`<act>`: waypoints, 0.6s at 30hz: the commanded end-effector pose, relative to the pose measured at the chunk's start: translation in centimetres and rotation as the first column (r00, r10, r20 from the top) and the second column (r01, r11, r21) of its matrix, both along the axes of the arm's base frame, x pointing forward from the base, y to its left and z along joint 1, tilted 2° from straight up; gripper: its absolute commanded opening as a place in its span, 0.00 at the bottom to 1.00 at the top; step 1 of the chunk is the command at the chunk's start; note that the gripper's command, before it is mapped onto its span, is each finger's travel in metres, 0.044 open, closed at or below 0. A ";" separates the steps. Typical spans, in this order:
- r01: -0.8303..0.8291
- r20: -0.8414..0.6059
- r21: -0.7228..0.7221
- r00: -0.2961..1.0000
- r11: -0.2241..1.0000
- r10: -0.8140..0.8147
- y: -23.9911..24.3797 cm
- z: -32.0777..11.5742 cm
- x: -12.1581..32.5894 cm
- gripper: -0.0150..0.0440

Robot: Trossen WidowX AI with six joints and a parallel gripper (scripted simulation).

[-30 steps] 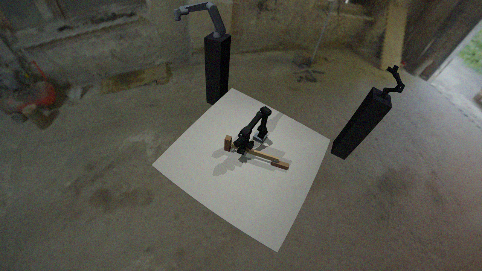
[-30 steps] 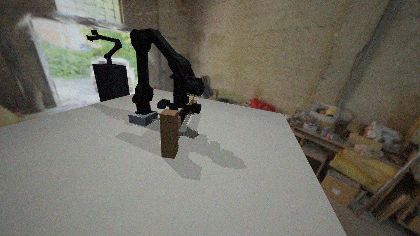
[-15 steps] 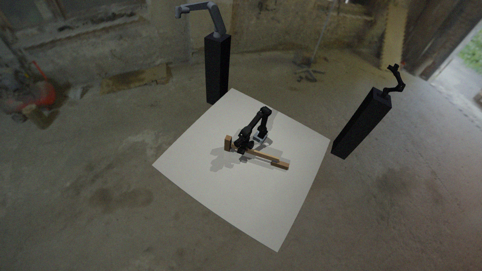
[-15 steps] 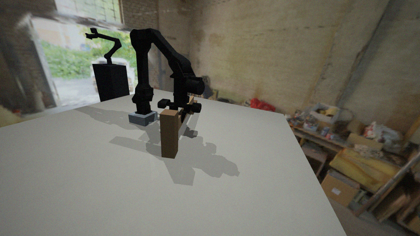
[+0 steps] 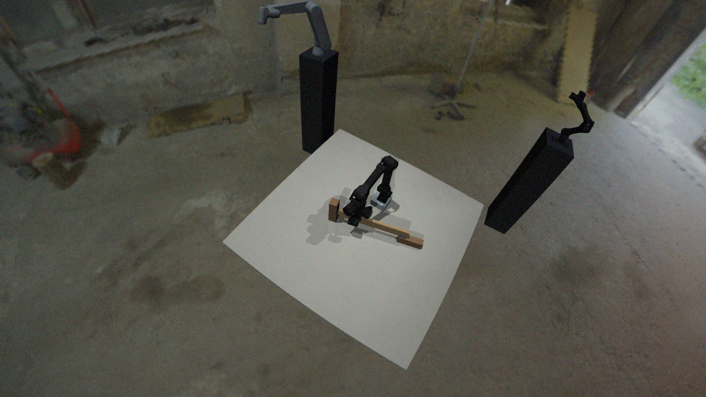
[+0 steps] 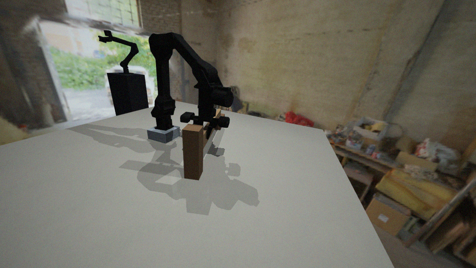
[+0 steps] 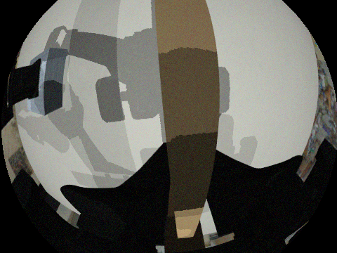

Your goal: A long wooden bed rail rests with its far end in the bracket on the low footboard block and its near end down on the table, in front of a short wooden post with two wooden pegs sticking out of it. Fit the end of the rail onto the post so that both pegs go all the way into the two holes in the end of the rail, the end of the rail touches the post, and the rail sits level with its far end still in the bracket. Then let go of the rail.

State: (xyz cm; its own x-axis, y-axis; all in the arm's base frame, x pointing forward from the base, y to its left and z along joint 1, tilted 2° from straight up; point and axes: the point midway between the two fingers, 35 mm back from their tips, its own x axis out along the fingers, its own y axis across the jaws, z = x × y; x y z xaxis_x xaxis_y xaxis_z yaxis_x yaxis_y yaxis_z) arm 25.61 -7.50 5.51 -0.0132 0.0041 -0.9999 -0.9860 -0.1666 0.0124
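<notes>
Concrete-floored workshop, stained walls, clutter on a side bench; pale tabletop (image 5: pixel 315 276) (image 6: pixel 133 206) (image 7: pixel 267 70) in the middle. Black arm (image 5: pixel 373 178) (image 6: pixel 189 53) stands on it, bolted-looking to a small grey base. Jaws (image 5: pixel 356 217) (image 6: pixel 209 128) are clenched on the rail (image 5: pixel 390 227) (image 6: pixel 218 114) (image 7: pixel 189 88), near its post end. Rail runs from the low footboard block (image 5: pixel 410 242) at the far end toward the upright post (image 5: pixel 333 210) (image 6: pixel 192 153). Near end looks raised off the tabletop, and just beside the post; can't tell if it touches.

Grip near the post makes sense: my read is it gives control of the end with the holes, while the bracket acts as a pivot and carries the far end. Post stands upright so its pegs can face the rail end. Pegs and holes too hidden to judge how far in they are. Likely step: line up, then push toward the post. Risk: a slight tilt jams the pegs, or the far end slips out.

No brands, labels or readable writing on arm, rail, post or block. Bench clutter is too blurred to read.
</notes>
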 end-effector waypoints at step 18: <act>0.005 0.002 -0.001 1.000 1.000 -0.005 -0.2 -0.2 -0.1 0.25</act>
